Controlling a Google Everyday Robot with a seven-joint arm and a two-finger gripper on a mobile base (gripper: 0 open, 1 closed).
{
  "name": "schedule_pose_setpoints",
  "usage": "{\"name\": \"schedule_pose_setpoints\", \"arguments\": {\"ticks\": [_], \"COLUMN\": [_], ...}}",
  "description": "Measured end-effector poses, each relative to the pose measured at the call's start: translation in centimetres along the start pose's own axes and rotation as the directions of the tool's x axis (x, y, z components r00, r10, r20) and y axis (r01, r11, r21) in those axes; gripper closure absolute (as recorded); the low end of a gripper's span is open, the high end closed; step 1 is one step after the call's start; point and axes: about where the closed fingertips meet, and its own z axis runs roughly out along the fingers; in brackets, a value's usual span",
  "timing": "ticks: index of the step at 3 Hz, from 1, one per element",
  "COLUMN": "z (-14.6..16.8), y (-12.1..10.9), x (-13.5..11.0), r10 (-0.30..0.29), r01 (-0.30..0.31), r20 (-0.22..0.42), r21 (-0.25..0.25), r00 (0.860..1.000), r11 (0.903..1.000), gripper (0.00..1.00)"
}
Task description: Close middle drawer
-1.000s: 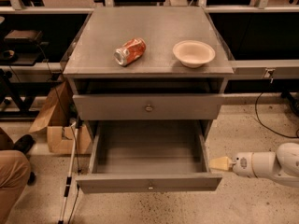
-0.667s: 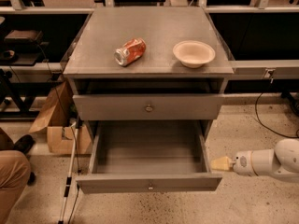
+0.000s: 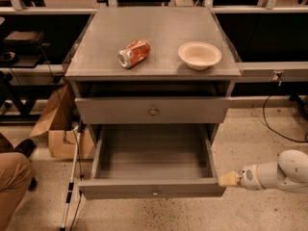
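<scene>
Camera view: end effector [image 3: 229,178] beside drawer [image 3: 120,189]

Only one arm [image 3: 284,173] is seen, in the lower right of the frame. It is brought in from the right edge and held nearly level, stretched toward the left. Its casing is white and smooth, with a large rounded joint shown closest to the right edge. From that joint the arm is narrowed into a shorter white wrist [image 3: 252,177], on which a small dark mark can be made out. The hand [image 3: 228,178] is carried at the left end of the wrist as a small tan tip, pointed left and kept low in the frame.
</scene>
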Motion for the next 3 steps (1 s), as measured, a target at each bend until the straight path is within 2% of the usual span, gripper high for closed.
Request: {"name": "schedule_pose_setpoints", "arguments": {"ticks": [1,3], "z": [0.0,-1.6], "y": [0.0,-3.3], "x": [0.0,1.7], "r10": [0.001,0.093], "r01": [-0.001,-0.093], "r20": [0.0,0.016], "r21": [0.0,0.038], "r00": [1.0,0.996], "r11": [1.0,0.9949], "gripper": [1.0,1.0]}}
